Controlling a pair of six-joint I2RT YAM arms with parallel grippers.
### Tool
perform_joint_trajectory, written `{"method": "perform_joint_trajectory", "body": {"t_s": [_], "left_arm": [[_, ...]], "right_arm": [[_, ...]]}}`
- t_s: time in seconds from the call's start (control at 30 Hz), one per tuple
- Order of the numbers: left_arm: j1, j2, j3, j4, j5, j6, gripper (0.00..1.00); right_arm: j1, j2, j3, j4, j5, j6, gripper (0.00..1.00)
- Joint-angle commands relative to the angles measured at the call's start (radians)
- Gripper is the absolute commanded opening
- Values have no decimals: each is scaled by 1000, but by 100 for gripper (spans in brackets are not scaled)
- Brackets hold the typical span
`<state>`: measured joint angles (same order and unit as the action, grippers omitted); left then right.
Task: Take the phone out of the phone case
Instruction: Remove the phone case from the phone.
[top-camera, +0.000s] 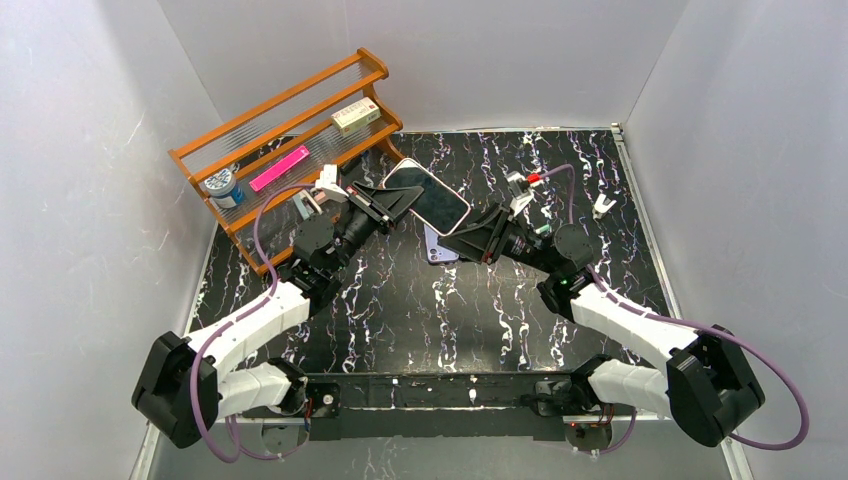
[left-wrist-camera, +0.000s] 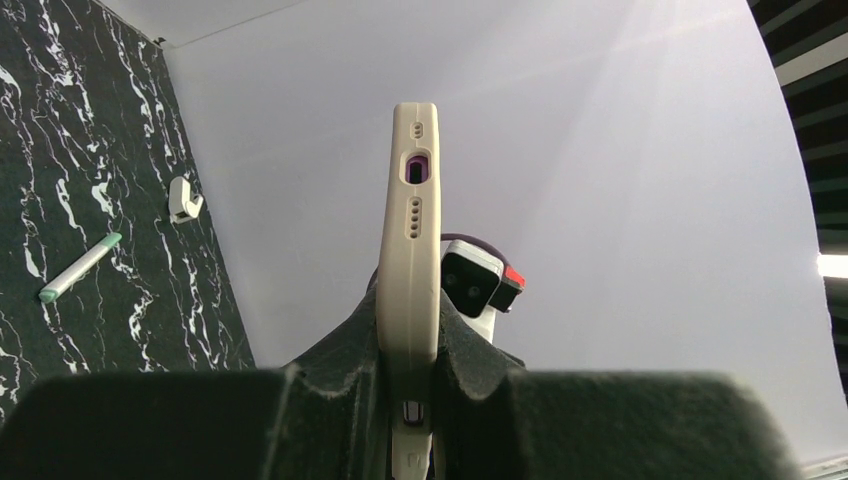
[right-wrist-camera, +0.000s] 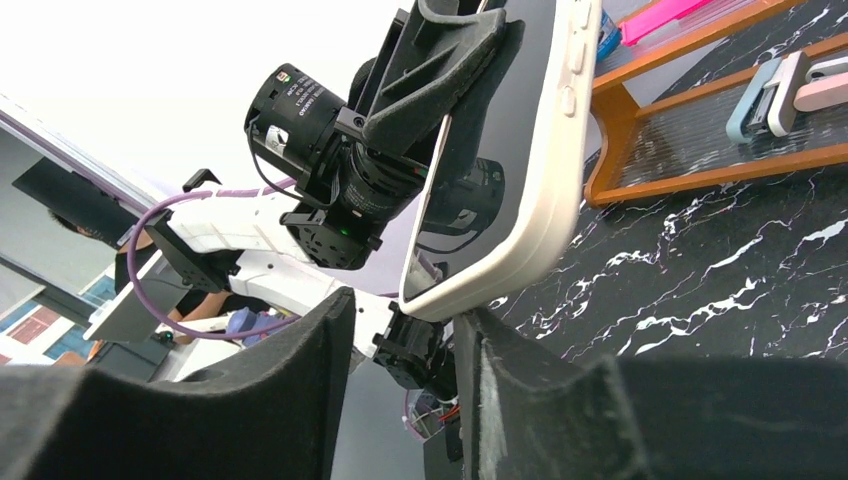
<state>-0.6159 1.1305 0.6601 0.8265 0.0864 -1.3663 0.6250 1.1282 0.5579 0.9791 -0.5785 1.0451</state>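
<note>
The phone in its cream case (top-camera: 432, 194) is held in the air over the back middle of the black marble table (top-camera: 400, 300), dark screen up. My left gripper (top-camera: 392, 202) is shut on one end of it. In the left wrist view the case (left-wrist-camera: 412, 200) stands edge-on between the jaws of that gripper (left-wrist-camera: 410, 370), with purple showing in its port hole. My right gripper (top-camera: 452, 240) is open. In the right wrist view the case's lower corner (right-wrist-camera: 520, 200) sits just above the gap of this gripper (right-wrist-camera: 405, 340), by the right finger (right-wrist-camera: 510, 390). A purple flat piece (top-camera: 437, 248) shows under the case.
A wooden rack (top-camera: 290, 130) stands at the back left with a blue roll (top-camera: 222, 185), a pink strip (top-camera: 280, 167) and a small box (top-camera: 355, 117). A white clip (top-camera: 603, 206) lies at the back right. A green-tipped pen (left-wrist-camera: 80, 268) lies on the table.
</note>
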Motion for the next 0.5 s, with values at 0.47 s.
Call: {"method": "perform_joint_trajectory", "body": {"t_s": [0.47], "left_arm": [[-15, -7, 3, 48, 25, -163, 0]], "right_arm": [[6, -40, 61, -102, -6, -311, 1]]}}
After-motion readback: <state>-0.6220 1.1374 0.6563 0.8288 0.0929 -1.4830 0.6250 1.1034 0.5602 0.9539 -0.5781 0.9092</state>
